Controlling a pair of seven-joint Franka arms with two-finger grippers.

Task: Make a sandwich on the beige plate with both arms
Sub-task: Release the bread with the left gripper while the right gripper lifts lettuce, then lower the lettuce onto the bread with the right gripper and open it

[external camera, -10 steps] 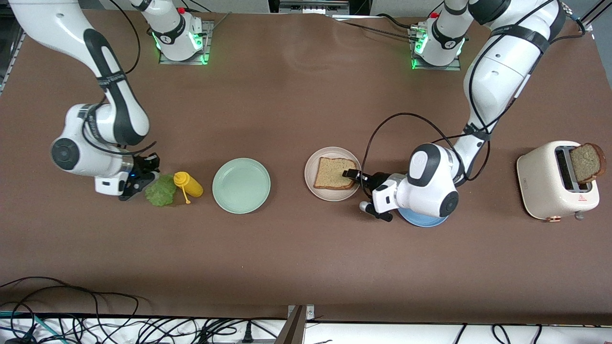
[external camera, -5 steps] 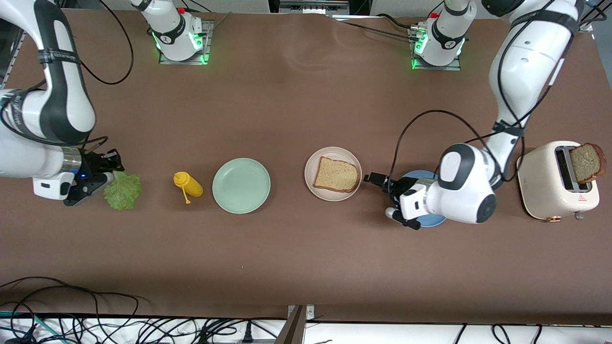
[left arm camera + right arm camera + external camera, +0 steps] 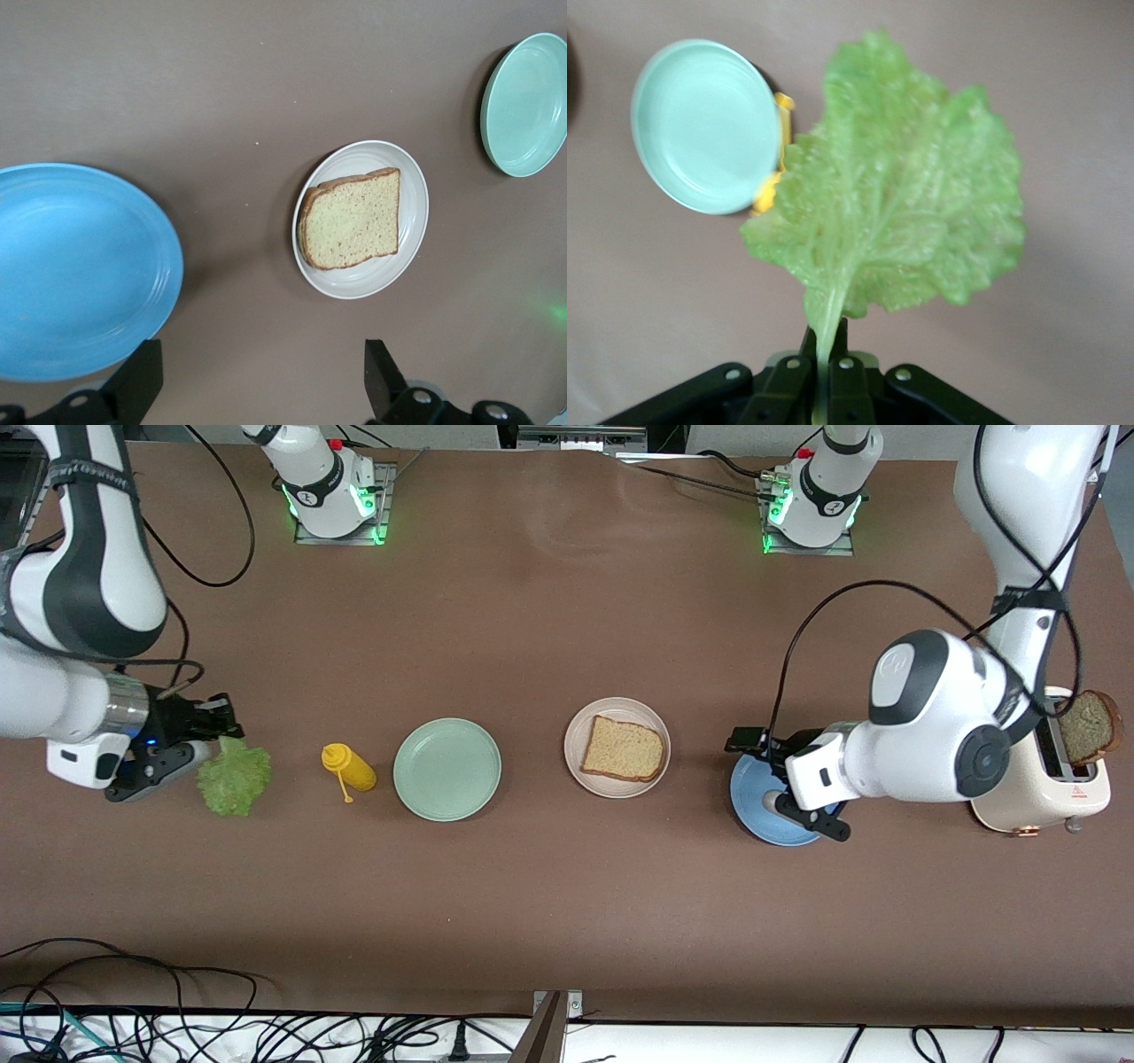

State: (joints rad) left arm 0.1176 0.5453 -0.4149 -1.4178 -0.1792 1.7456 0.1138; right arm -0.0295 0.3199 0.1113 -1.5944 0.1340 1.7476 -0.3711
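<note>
One brown bread slice (image 3: pixel 623 747) (image 3: pixel 350 219) lies flat on the beige plate (image 3: pixel 617 707) (image 3: pixel 354 285). A second slice (image 3: pixel 1088 726) sticks up out of the toaster. My left gripper (image 3: pixel 760 769) (image 3: pixel 260 381) hangs open and empty over the blue plate, apart from the beige plate. My right gripper (image 3: pixel 211 742) (image 3: pixel 827 354) is shut on the stem of the ruffled green lettuce leaf (image 3: pixel 235 778) (image 3: pixel 904 212). It holds the leaf in the air over the right arm's end of the table, beside the yellow bottle.
A mint green plate (image 3: pixel 447 769) (image 3: pixel 704 124) (image 3: pixel 527 102) sits between a yellow mustard bottle (image 3: pixel 350 766) and the beige plate. The blue plate (image 3: pixel 766 815) (image 3: pixel 80 266) lies between the beige plate and the cream toaster (image 3: pixel 1032 775) at the left arm's end.
My left gripper opened, left the slice on the beige plate and drew back over the blue plate. My right gripper lifted the lettuce away from the mustard bottle toward its own end.
</note>
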